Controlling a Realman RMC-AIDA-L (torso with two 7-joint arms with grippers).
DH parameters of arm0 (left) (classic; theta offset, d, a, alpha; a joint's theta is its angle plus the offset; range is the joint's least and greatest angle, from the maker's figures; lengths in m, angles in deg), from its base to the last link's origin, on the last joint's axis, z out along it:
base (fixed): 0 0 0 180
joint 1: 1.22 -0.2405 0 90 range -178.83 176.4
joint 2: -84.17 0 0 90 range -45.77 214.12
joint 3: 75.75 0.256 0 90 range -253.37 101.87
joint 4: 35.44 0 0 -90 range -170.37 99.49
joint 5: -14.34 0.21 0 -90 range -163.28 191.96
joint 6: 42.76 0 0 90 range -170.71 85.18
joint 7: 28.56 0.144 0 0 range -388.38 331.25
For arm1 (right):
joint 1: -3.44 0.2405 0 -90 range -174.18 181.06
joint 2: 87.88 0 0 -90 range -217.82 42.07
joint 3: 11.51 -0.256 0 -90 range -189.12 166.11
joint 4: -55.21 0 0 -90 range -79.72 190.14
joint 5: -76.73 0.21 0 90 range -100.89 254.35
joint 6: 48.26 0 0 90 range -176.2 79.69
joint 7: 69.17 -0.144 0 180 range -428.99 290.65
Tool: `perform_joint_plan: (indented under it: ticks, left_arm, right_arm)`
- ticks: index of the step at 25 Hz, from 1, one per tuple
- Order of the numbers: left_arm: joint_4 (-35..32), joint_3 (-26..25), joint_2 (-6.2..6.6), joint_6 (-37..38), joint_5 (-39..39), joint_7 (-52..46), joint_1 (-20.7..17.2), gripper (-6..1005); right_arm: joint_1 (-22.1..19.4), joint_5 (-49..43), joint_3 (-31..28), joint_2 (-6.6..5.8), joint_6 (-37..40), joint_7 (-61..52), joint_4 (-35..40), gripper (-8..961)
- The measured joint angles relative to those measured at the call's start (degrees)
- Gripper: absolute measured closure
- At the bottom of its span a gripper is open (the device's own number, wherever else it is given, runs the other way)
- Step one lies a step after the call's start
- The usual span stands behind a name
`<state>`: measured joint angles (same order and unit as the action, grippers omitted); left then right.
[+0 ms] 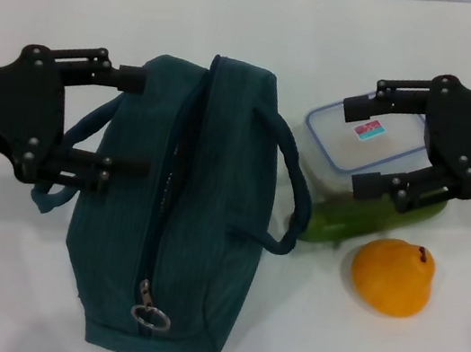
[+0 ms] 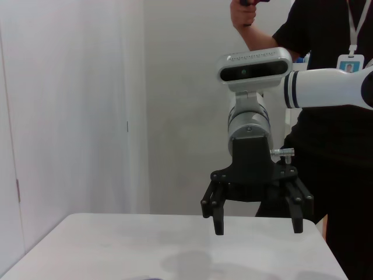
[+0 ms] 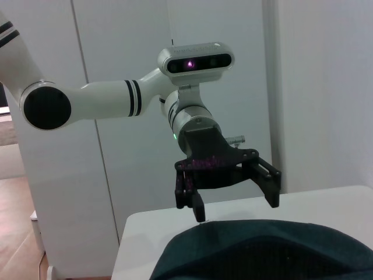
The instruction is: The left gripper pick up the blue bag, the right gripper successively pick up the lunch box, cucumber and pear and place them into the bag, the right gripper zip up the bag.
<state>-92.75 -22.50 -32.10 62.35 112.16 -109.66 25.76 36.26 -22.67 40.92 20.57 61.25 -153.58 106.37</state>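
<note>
Left gripper [image 1: 122, 121] spread wide above blue bag [image 1: 179, 212], gripping nothing; right gripper [image 1: 366, 148] wide open over lunch box [image 1: 360, 143], empty.

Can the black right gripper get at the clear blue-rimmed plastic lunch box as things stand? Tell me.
Probably yes. The right gripper hangs open right over the lunch box, fingers spread across its lid, with nothing between them. The cucumber lies against the box's near side and might crowd the near finger.
</note>
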Motion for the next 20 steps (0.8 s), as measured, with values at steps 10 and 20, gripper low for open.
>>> perform_joint_plan:
  ticks: [10,20]
  left_arm:
    - [0.0,0.0,-0.01,-0.1,0.0,0.0,0.2,123]
    - [-8.6,-0.1,-1.33,-4.6,3.2,-17.2,1.4,124]
  right_arm:
    - [0.0,0.0,0.2,0.03,-0.4,0.0,0.0,81]
    - [0.1,0.0,0.0,0.09,-0.4,0.0,0.0,81]
